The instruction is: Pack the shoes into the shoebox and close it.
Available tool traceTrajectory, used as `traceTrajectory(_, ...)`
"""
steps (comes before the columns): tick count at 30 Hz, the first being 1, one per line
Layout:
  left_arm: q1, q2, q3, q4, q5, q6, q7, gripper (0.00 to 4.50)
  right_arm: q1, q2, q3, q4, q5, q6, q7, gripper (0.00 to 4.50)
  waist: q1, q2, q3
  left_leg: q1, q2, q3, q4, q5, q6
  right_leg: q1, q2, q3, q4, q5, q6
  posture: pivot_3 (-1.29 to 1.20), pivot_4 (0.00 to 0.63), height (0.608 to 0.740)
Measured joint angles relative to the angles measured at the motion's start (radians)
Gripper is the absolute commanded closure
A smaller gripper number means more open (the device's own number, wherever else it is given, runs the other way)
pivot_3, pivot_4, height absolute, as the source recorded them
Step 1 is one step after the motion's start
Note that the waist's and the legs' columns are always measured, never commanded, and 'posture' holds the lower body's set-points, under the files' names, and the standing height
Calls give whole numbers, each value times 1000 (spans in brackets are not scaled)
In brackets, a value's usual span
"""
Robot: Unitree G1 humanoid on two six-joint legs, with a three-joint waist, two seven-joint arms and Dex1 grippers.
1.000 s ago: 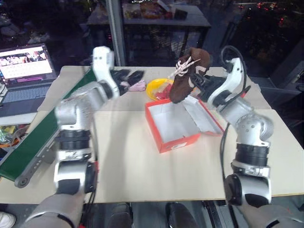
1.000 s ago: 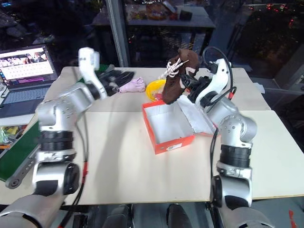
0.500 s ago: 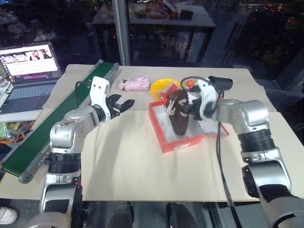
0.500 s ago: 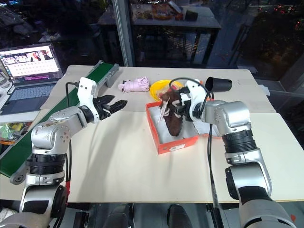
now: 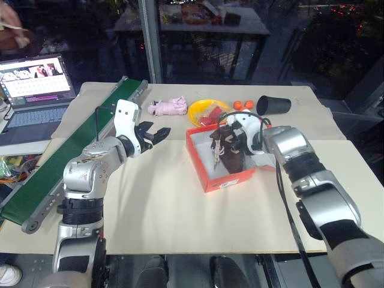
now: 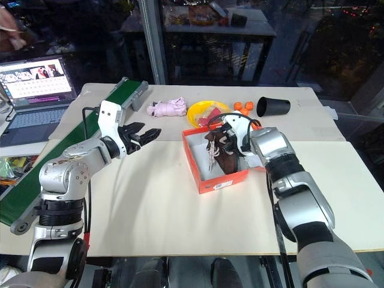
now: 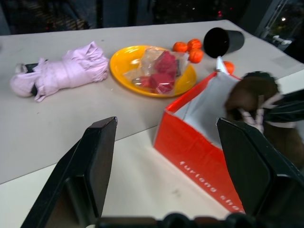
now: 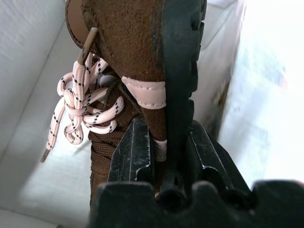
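My right gripper [image 8: 164, 156] pinches a brown shoe [image 5: 230, 151] by its sole and heel edge, the two black fingers [image 8: 135, 152] pressed against either side of it. The shoe hangs inside the open shoebox [image 5: 211, 174], with its cream laces [image 8: 83, 111] dangling loose over the white interior. The red-orange box stands at the centre of the pale table [image 5: 180, 216], its lid lying flat to the right of it.

My left gripper [image 7: 166, 156] is spread wide and holds nothing; it hovers above the table to the left of the shoebox, pointing towards it.

Just beyond the box stands a yellow bowl [image 7: 118, 61] holding a clear bag of red pieces. A pink plush bundle [image 7: 61, 71] lies left of the bowl. A few small orange fruits [image 7: 187, 47] and a black cup [image 7: 221, 42] on its side lie right of the bowl. A green conveyor belt [image 5: 66, 162] runs along the left side of the table, with an open laptop [image 5: 33, 84] beyond it.
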State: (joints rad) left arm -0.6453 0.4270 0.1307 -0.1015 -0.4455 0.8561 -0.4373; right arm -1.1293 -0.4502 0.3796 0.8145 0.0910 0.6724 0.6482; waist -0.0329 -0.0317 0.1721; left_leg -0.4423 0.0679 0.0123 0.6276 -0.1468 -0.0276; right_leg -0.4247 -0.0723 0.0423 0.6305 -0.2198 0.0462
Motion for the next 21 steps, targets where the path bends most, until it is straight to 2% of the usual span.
traceTrajectory(1,0,0,1,0,-1,0,3,927,-8,12,0,36,-20,-34,5,4114,-1,-1,0,1,0,0,0,0,0,1,0,0,0,0,0,0,150,740)
traceTrajectory(3,1,0,1,-2,-4,3,9,927,-23,33,-3,85,-44,-75,8,3143,-4,-2,-1,2,0,0,1,0,0,2,0,0,0,0,1,0,150,740)
traceTrajectory(5,2,0,1,-13,-9,15,11,927,-27,62,-17,131,-67,-113,-3,2622,-9,-3,-2,4,0,0,1,0,0,3,0,0,1,0,1,0,150,740)
traceTrajectory(12,30,29,9,-39,-16,44,11,927,-23,126,-101,217,-78,-142,-61,99,-7,-3,-2,0,0,0,-1,0,0,-1,0,0,1,0,0,0,150,740)
traceTrajectory(16,34,42,13,-42,-25,53,11,927,-17,126,-155,149,-73,-103,-83,33,-7,-3,-2,-1,0,0,-1,0,0,-2,0,0,1,0,0,0,150,740)
traceTrajectory(21,37,62,26,-44,-25,60,20,927,49,132,-246,-206,-17,80,-103,33,-10,-3,-2,-1,0,-1,-1,0,0,-2,0,0,2,0,0,0,150,740)
